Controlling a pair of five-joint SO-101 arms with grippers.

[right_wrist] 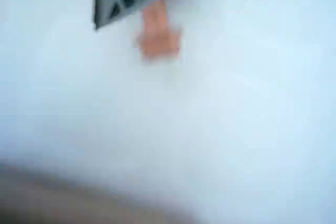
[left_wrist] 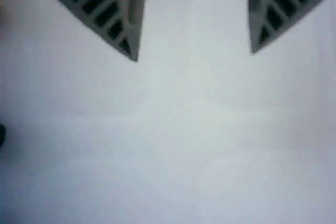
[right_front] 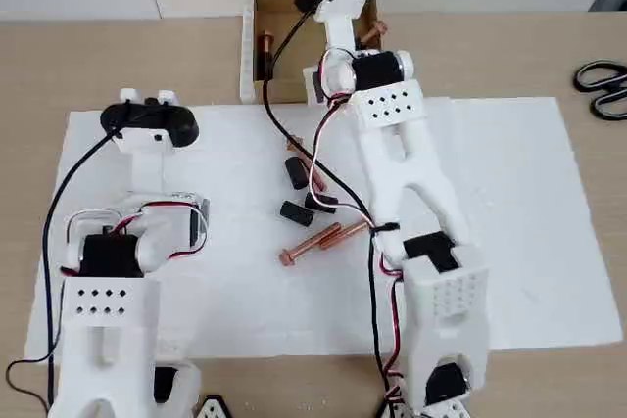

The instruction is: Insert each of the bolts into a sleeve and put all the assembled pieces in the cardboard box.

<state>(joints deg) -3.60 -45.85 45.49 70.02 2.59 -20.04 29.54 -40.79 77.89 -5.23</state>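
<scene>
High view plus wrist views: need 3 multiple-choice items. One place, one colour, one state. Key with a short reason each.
1. Where do the scissors lie relative to the white sheet?
A. in the middle of it
B. on the bare table, off its edge
C. tucked under it

2. What colour are the loose bolts on the sheet?
A. copper
B. blue
C. green

3. What state is the left gripper in?
A. shut on a bolt
B. shut on a sleeve
C. open, holding nothing

Key:
1 B: the high view shows them on wood past the sheet's edge.
2 A: the shafts and heads look copper against the white.
3 C: the left wrist view shows its fingers wide apart with bare sheet between them.
</scene>
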